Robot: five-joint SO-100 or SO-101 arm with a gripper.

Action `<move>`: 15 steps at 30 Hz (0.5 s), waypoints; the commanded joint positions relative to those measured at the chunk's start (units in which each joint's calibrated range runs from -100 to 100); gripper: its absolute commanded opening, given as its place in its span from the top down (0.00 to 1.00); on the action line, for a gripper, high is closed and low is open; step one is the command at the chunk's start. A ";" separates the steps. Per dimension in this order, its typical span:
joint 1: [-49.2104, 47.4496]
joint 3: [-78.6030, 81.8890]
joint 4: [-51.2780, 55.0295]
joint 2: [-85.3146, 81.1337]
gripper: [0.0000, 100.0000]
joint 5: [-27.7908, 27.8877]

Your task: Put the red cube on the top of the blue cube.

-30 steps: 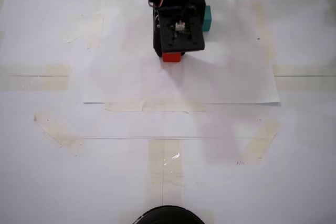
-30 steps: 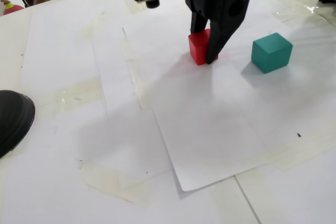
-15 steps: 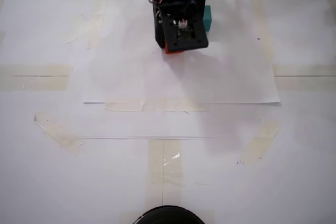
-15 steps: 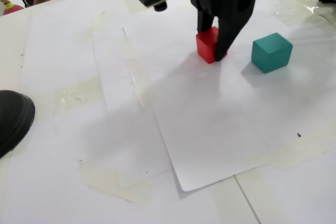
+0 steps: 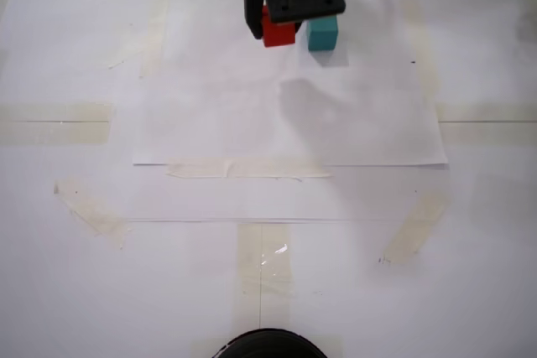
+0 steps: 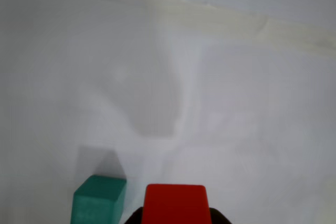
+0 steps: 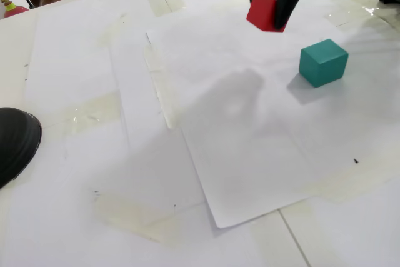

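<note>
The gripper (image 7: pixel 270 9) pinches the red cube (image 7: pixel 262 10) and holds it up off the white paper (image 7: pixel 250 154). The blue cube (image 7: pixel 323 62) sits on the paper close by. The arm's top is cut off.

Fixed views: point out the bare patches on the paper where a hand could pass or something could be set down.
Free: the wide stretch of white paper in front of both cubes, down to its taped front edge. Crowded: the far end, where the tool holds the red cube raised, close beside the blue cube.
</note>
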 commanded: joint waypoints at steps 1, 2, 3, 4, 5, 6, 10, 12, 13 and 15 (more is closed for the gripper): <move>0.57 -5.32 4.00 -6.99 0.90 -0.05; 0.49 -5.50 4.57 -7.50 0.90 -0.15; 0.34 -5.68 5.14 -7.85 0.90 -0.20; 0.26 -5.95 5.71 -8.19 0.90 -0.24; 0.11 -6.04 6.37 -8.53 0.90 -0.29; 0.04 -6.04 7.10 -9.05 0.90 -0.44; -1.25 -6.04 10.28 -11.11 0.91 -1.56; -2.23 -6.04 11.42 -12.14 0.91 -2.10; -2.84 -6.04 11.83 -12.57 0.91 -2.39; -4.13 -6.04 12.64 -13.43 0.91 -2.98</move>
